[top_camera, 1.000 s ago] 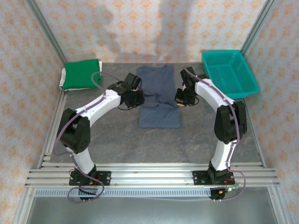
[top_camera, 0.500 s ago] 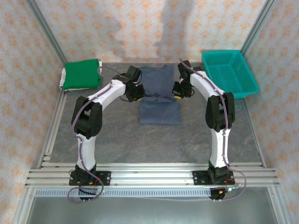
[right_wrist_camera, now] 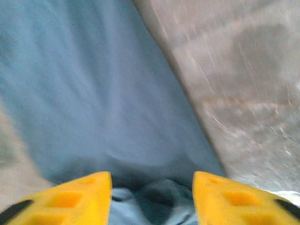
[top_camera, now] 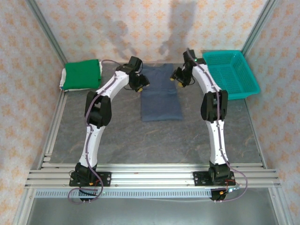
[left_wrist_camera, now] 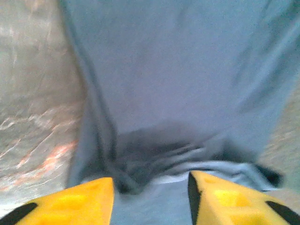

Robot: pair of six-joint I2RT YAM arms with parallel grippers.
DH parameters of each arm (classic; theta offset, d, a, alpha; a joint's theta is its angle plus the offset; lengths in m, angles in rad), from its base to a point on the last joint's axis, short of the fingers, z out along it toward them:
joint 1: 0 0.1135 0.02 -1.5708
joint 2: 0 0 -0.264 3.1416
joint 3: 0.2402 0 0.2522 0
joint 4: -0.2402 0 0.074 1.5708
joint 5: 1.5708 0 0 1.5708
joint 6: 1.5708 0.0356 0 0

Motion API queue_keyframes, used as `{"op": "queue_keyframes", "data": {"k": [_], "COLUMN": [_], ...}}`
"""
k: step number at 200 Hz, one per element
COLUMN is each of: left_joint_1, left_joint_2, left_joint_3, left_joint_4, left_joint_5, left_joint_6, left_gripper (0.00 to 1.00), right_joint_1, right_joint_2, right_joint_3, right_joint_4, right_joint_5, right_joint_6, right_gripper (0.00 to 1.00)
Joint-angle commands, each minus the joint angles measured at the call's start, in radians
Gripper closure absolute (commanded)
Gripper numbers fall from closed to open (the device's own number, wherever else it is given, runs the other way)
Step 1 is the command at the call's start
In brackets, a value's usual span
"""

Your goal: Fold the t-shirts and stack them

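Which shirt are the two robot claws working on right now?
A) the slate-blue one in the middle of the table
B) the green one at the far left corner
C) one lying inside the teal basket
A: the left gripper and right gripper sit at either side of the slate-blue t-shirt, whose cloth lies below the open, empty fingers in both wrist views.

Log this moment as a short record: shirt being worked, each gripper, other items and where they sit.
shirt in work: slate-blue cloth t-shirt, lying lengthwise mid-table
left gripper: at the shirt's far left edge, cloth below its yellow fingers; open and empty
right gripper: at the far right edge, cloth below its fingers; open and empty
stack: folded bright green t-shirt, far left corner, white cloth under it
basket: teal plastic mesh basket, far right
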Motion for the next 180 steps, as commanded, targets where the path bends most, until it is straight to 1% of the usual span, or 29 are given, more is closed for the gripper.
{"op": "queue_keyframes", "data": {"k": [1, 14, 24, 28, 38, 48, 55, 61, 74, 79, 95, 108, 121, 144, 156, 180], "left_joint_1": [0.021, 0.029, 0.028, 0.028, 0.027, 0.021, 0.017, 0.012, -0.002, -0.010, -0.040, -0.071, -0.101, -0.153, -0.173, -0.193], "left_joint_2": [-0.062, -0.109, -0.153, -0.174, -0.241, -0.341, -0.419, -0.501, -0.655, -0.707, -0.836, -0.914, -0.948, -0.934, -0.904, -0.834], "left_joint_3": [0.156, 0.161, 0.140, 0.124, 0.059, -0.073, -0.198, -0.302, -0.529, -0.607, -0.808, -0.968, -1.084, -1.239, -1.275, -1.291], "left_joint_4": [-0.032, -0.028, -0.034, -0.040, -0.051, -0.025, 0.011, 0.048, 0.118, 0.147, 0.176, 0.253, 0.294, 0.467, 0.537, 0.633], "left_joint_5": [0.002, -0.018, -0.022, -0.020, -0.019, -0.031, -0.032, -0.031, -0.039, -0.027, -0.017, 0.010, 0.009, 0.045, 0.043, 0.039], "left_joint_6": [-0.082, -0.087, -0.061, -0.048, -0.019, 0.010, 0.024, 0.034, 0.041, 0.042, 0.049, 0.020, -0.018, -0.119, -0.157, -0.211], "left_gripper": [0.45, 0.40, 0.36, 0.36, 0.35, 0.34, 0.33, 0.32, 0.25, 0.24, 0.23, 0.22, 0.22, 0.23, 0.24, 0.25], "right_joint_1": [-0.035, -0.036, -0.036, -0.036, -0.032, -0.028, -0.024, -0.021, -0.017, -0.015, -0.010, -0.005, -0.003, 0.015, 0.016, 0.019], "right_joint_2": [-0.090, -0.157, -0.220, -0.249, -0.341, -0.445, -0.525, -0.590, -0.711, -0.751, -0.853, -0.897, -0.919, -0.925, -0.916, -0.878], "right_joint_3": [0.082, 0.033, -0.039, -0.080, -0.217, -0.386, -0.507, -0.607, -0.798, -0.863, -1.046, -1.160, -1.260, -1.382, -1.419, -1.444], "right_joint_4": [0.103, 0.105, 0.090, 0.084, 0.084, 0.116, 0.154, 0.187, 0.228, 0.244, 0.284, 0.310, 0.360, 0.445, 0.490, 0.549], "right_joint_5": [-0.087, -0.103, -0.117, -0.121, -0.107, -0.077, -0.075, -0.070, -0.052, -0.050, -0.053, -0.067, -0.108, -0.126, -0.138, -0.152], "right_joint_6": [0.109, 0.094, 0.074, 0.063, 0.030, 0.007, -0.009, -0.021, -0.042, -0.053, -0.076, -0.093, -0.083, -0.064, -0.043, -0.012], "right_gripper": [0.35, 0.32, 0.31, 0.31, 0.25, 0.19, 0.16, 0.15, 0.14, 0.14, 0.13, 0.14, 0.15, 0.17, 0.19, 0.23]}}
